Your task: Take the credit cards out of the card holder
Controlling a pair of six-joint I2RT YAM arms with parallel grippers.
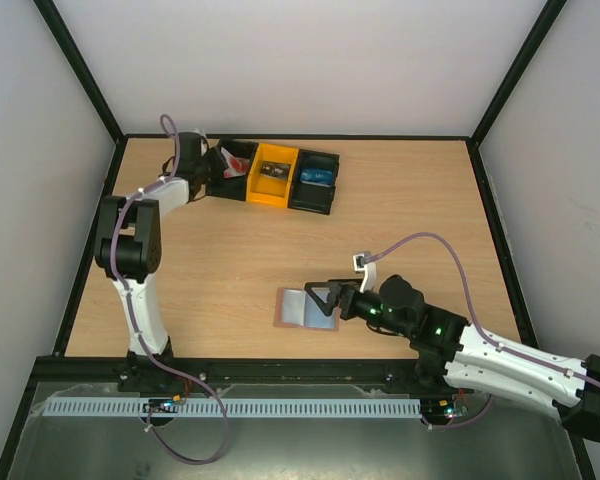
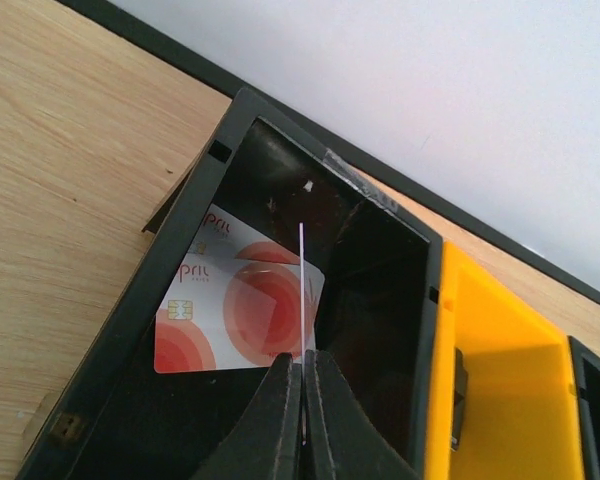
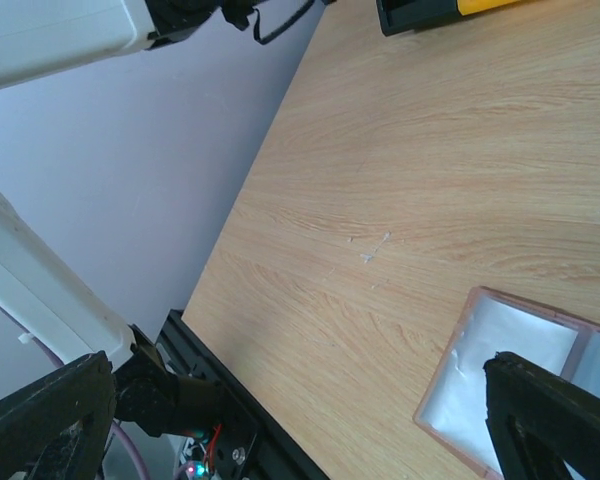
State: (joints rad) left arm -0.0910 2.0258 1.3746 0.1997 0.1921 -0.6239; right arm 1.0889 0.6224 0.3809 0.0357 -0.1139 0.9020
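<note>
Left gripper pinched shut over the reddish card in the black bin, eleven o'clock on the wooden table; right gripper gapes above the card holder, six o'clock. White walls.

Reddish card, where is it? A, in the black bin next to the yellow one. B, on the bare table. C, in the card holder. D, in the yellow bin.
A: the left wrist view shows the reddish card inside the black bin, beside the yellow bin.
</note>
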